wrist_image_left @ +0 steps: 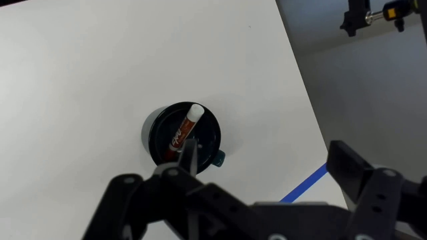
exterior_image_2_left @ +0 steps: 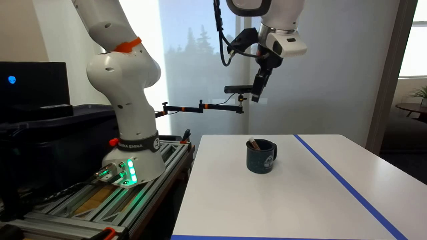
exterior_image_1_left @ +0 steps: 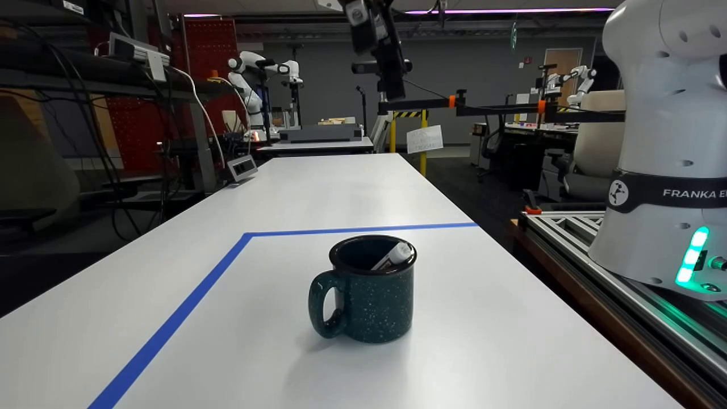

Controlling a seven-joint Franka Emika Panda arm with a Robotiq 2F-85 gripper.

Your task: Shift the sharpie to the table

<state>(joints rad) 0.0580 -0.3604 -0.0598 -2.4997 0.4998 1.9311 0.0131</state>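
The sharpie is a slim marker with a white end and a reddish-brown barrel. It leans inside the dark teal mug, seen in both exterior views (exterior_image_1_left: 396, 255) (exterior_image_2_left: 254, 144) and the wrist view (wrist_image_left: 183, 132). Its lower part is hidden in the exterior views. The mug (exterior_image_1_left: 379, 307) (exterior_image_2_left: 259, 161) (wrist_image_left: 208, 133) stands upright on the white table (exterior_image_1_left: 341, 187) (exterior_image_2_left: 227, 200) (wrist_image_left: 100, 66). My gripper (wrist_image_left: 263, 148) is open and empty, fingers wide apart. It hangs well above the table and mug in both exterior views (exterior_image_1_left: 392, 76) (exterior_image_2_left: 256, 95). One finger overlaps the mug in the wrist view.
Blue tape lines (exterior_image_1_left: 187, 307) (exterior_image_2_left: 347, 183) mark the table. A black camera arm (exterior_image_1_left: 494, 109) (exterior_image_2_left: 203, 107) reaches out near the table's end. The robot base (exterior_image_1_left: 659, 244) stands on a bench beside the table. A small grey device (exterior_image_1_left: 242, 168) sits at the table edge.
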